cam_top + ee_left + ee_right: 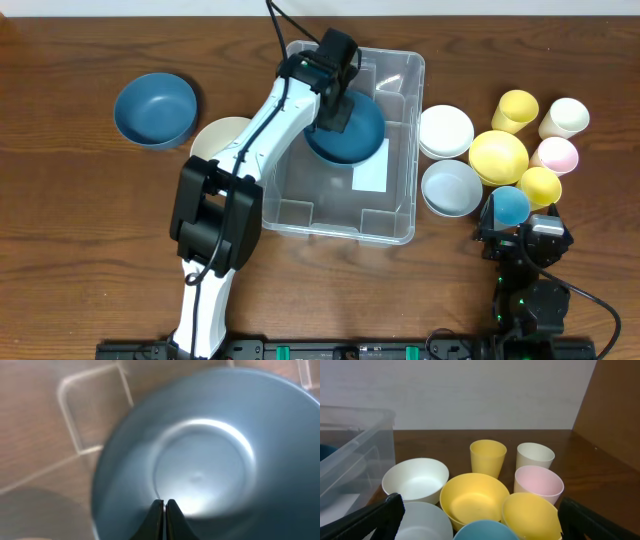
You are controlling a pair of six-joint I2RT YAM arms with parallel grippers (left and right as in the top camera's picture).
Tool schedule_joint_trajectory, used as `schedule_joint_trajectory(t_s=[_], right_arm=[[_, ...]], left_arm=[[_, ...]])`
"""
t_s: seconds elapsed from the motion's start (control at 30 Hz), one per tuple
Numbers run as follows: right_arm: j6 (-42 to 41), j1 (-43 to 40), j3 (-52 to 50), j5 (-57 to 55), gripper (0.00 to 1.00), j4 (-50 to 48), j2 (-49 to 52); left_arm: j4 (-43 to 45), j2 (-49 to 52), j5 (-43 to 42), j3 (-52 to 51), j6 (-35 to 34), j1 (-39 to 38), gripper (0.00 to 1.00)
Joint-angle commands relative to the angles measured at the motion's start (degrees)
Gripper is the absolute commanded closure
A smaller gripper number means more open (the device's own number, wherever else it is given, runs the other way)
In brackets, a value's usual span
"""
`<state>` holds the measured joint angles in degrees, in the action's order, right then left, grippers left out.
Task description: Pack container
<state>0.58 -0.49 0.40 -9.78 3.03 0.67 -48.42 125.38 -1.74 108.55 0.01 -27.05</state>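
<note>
1. Packing had barely begun, in my judgement: only one dark blue bowl [348, 135] sat inside the container [390, 226], toward its far end.
2. Everything else was outside it. To the container's left were a second dark blue bowl [155, 108] and a cream bowl [222, 138], the latter just beside its wall. To its right were a white bowl [446, 130], a pale blue bowl [450, 187], a yellow bowl [498, 156] and a cluster of cups [553, 155].
3. My left gripper [164, 505] was inside the container above the packed bowl, fingers pressed together with nothing visible between them. I couldn't tell whether they touched the bowl.
4. My right gripper [482, 510] was to the container's right, by the cups, fingers spread wide and holding nothing.
5. The container stood mouth up on the table. Its long axis ran from the arms' side toward the far edge, its far end skewed slightly right.
</note>
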Motion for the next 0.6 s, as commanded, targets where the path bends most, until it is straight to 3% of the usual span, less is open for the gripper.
schedule_joint_trajectory(t_s=[0.0, 0.57], right_arm=[[-0.76, 0.55, -0.09, -0.31, 0.01, 0.2, -0.39], [-0.76, 0.55, -0.09, -0.31, 0.01, 0.2, -0.39]], left_arm=[[1.38, 0.76, 2.45, 0.2, 0.7, 0.94, 0.94], [1.2, 0.83, -0.46, -0.07, 1.38, 1.16, 0.94]])
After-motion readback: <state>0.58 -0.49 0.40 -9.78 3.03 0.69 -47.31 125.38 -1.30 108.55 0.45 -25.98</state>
